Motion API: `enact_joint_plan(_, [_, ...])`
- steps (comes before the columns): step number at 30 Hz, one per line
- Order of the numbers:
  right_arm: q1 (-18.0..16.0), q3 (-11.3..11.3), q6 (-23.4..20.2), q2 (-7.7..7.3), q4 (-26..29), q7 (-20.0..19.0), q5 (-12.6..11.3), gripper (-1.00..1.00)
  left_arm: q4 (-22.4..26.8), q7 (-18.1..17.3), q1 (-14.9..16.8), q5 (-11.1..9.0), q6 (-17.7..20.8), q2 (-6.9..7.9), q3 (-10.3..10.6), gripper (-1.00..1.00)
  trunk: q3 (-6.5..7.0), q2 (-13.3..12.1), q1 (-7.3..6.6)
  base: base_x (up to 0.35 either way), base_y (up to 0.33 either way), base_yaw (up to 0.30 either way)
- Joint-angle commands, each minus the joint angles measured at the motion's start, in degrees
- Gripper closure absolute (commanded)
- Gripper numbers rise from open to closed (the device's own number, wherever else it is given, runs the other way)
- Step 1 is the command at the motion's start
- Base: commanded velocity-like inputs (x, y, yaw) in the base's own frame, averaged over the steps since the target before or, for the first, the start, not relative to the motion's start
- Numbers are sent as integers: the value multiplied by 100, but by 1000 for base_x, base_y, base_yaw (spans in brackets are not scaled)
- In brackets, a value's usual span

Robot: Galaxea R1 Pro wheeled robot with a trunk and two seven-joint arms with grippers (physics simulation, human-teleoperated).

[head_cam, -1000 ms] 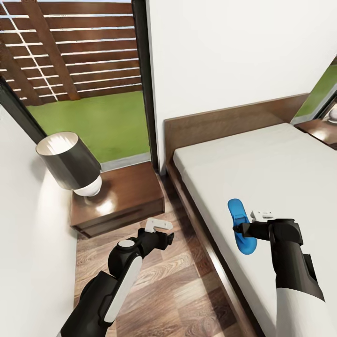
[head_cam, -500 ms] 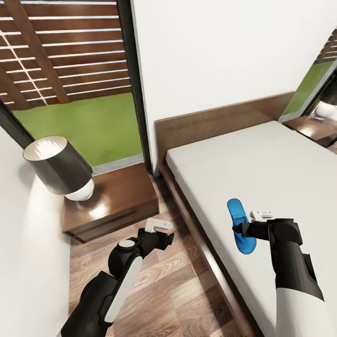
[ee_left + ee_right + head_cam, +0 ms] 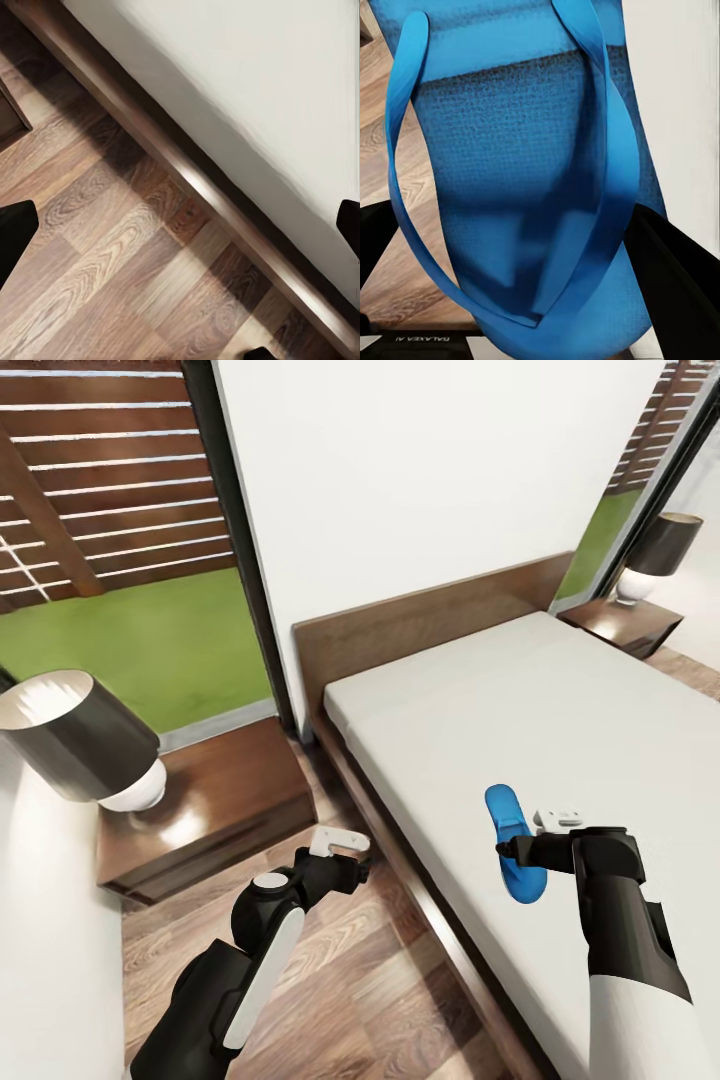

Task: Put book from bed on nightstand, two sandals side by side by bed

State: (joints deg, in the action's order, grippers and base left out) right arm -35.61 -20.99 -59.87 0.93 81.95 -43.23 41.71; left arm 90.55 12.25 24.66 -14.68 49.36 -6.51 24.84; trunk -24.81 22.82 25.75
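Observation:
My right gripper (image 3: 512,850) is shut on a bright blue sandal (image 3: 515,843), held roughly flat in the air above the bed (image 3: 560,720). Up close in the right wrist view, the sandal (image 3: 517,172) shows its sole and straps between the dark fingers (image 3: 675,270). My left gripper (image 3: 362,865) hangs open over the wooden floor beside the bed frame (image 3: 187,180), with nothing between its fingertips (image 3: 13,232). One nightstand (image 3: 215,805) with a black-shaded lamp (image 3: 75,745) stands at the bed's left; a second nightstand (image 3: 620,622) with its lamp stands at the far right. The book is out of view.
A glass door with a dark frame (image 3: 240,550) opens onto grass and a slatted fence behind the left nightstand. A white wall (image 3: 45,960) runs close along my left. Wood floor (image 3: 380,980) lies between the nightstand and the bed.
The whole view has swung to the right, bringing the far nightstand and lamp into sight. Both arms hold the same pose, the right still gripping the sandal.

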Motion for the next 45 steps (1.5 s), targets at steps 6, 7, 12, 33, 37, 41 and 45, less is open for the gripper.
enact_joint_plan(6, [-7,-10,-13,6,5,-59,56,100,7,57,4,-62,21,1,4,-100,38,10,4,0,0,-165])
enact_joint_plan(7, [-7,-10,-13,5,5,-60,56,100,7,57,4,-62,21,1,4,-100,45,10,4,0,0,-162])
enact_joint_plan(12, [-7,-14,-13,2,5,-59,56,100,7,58,4,-62,21,1,4,-100,86,10,4,0,0,-160])
enact_joint_plan(33, [-7,-21,-13,2,5,-62,56,100,7,66,4,-61,21,1,11,-100,241,10,4,0,0,-203])
enact_joint_plan(37, [-7,-22,-13,-2,6,-62,56,100,1,72,4,-61,14,1,12,-100,275,10,4,0,0,-147])
enact_joint_plan(41, [-7,-23,-13,1,7,-62,56,100,-1,74,4,-61,13,1,12,-100,309,10,4,0,0,-117])
enact_joint_plan(45, [-7,-26,-13,1,9,-59,56,100,-2,75,4,-61,12,1,12,-100,345,10,4,0,0,-85])
